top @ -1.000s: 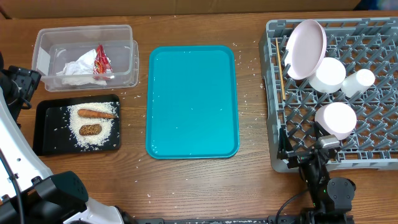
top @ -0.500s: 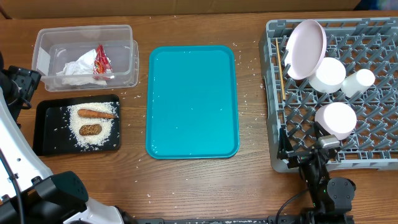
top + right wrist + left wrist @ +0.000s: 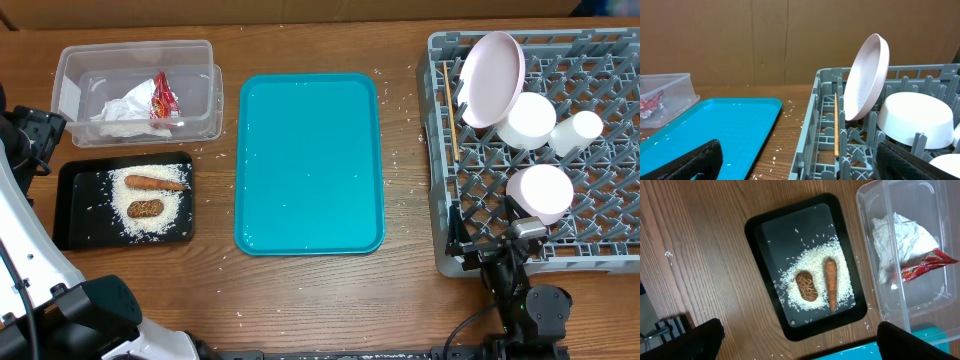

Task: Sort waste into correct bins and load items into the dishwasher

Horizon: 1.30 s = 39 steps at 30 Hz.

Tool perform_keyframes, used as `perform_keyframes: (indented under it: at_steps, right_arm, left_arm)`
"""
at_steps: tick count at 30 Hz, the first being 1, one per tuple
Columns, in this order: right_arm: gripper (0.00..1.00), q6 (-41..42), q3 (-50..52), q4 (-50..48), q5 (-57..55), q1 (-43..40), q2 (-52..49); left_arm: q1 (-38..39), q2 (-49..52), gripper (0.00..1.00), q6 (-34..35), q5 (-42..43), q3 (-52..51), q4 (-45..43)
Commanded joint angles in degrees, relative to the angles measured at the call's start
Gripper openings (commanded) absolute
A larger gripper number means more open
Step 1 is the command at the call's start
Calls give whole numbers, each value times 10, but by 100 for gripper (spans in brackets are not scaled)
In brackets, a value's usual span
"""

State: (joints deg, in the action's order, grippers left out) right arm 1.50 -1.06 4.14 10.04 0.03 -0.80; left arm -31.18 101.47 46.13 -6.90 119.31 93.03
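The clear tub at the back left holds crumpled napkins and a red-and-white wrapper. In front of it, the black tray carries rice, a carrot and a brown oval piece. The grey dish rack on the right holds the upright plate, two bowls, a cup and chopsticks. My left gripper hangs open high above the black tray. Open and empty, my right gripper sits low at the rack's near corner.
A large teal tray lies bare in the middle between the bins and the rack. Stray rice grains dot the wooden table around it. My right arm's wrist is just in front of the rack.
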Motion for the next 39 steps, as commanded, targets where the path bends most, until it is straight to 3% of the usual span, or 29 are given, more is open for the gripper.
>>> perform_keyframes:
  at_steps: [1,11,14,18,21,24,32,39]
  right_arm:
    - [100,2,6,-2,-5,-2,6]
    - [100,2,6,-2,-5,-2,6]
    - [100,2,6,-2,-5,-2,6]
    - [100,2,6,-2,-5,-2,6]
    - [100,2,6,-2,-5,-2,6]
    - [100,2,6,-2,-5,-2,6]
    - [100,2,6,-2,-5,-2,6]
    - [100,2,6,-2,-5,-2,6]
  left_arm:
    - [-3,-10,100,-9,-8,9,-1]
    - [-3,-10,100,-9,-8,9,-1]
    - [-3,-16,100,-29,1,9,39]
    - [3,-37,100,-68,46,-13,38]
    - [24,-68,100,-75,29,-57,12]
    - [63,-115,100,-116,11,-134,-60]
    - [195,-268,100,-302,12,-436,-387]
    - [241,-396,100,-421,77,-691,-599]
